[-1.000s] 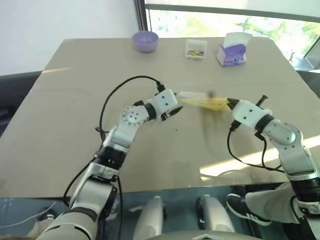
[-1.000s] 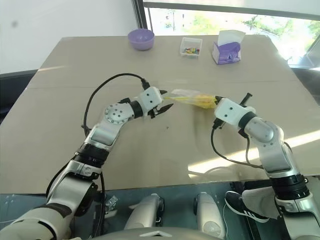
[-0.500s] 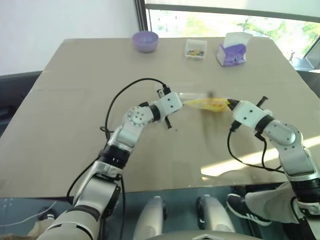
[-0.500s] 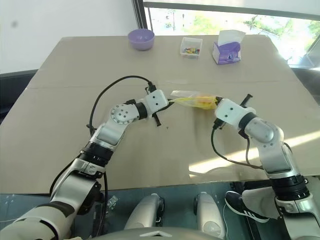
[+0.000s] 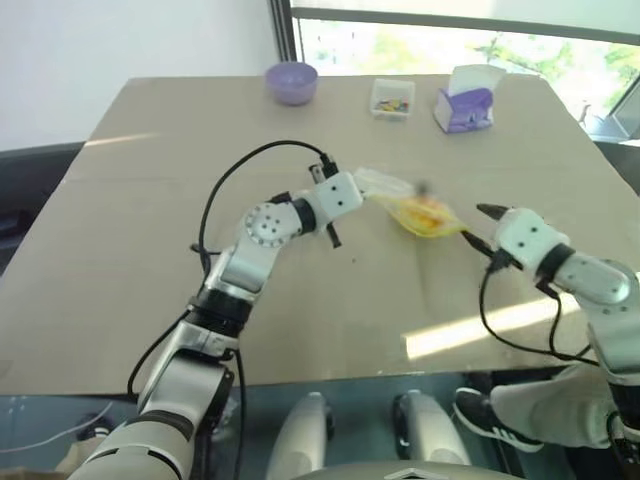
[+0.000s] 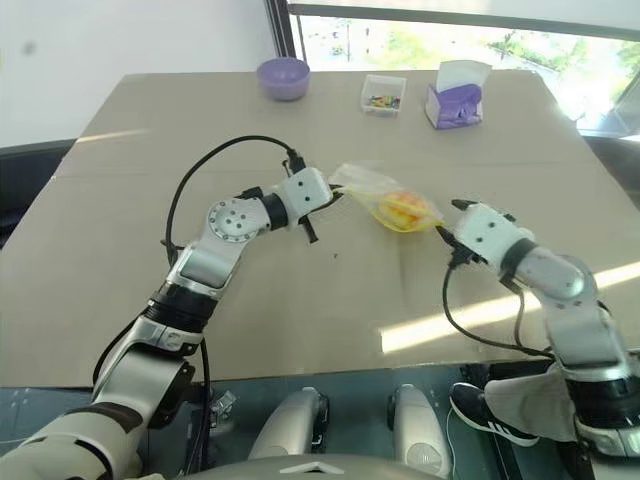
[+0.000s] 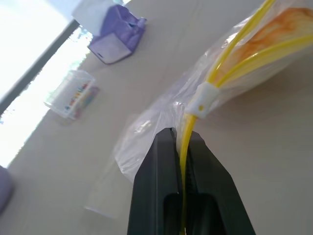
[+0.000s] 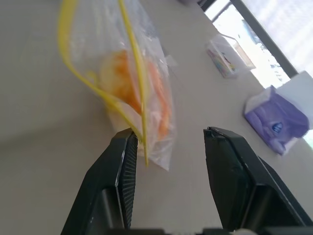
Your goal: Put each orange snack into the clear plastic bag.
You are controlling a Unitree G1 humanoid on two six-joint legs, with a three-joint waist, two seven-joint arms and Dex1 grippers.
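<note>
The clear plastic bag (image 5: 405,204) hangs from my left gripper (image 5: 362,196), which is shut on the yellow strip (image 7: 230,49) at one end of its mouth. An orange snack (image 6: 402,208) lies inside the bag, weighing down its sagging end close to the table. My right gripper (image 5: 482,226) stands open just to the right of the bag, holding nothing. In the right wrist view the bag (image 8: 146,73) and snack (image 8: 122,78) hang just beyond its open fingers (image 8: 124,161).
Along the far edge of the tan table (image 5: 150,200) stand a purple bowl (image 5: 291,78), a small clear box of colourful bits (image 5: 392,96) and a purple-and-white tissue box (image 5: 464,105). A black cable (image 5: 240,170) loops above my left arm.
My left gripper shut on the bag's yellow strip and rose a little. My right gripper opened, let the bag go and drew back, so the bag now sags from the left gripper alone.
</note>
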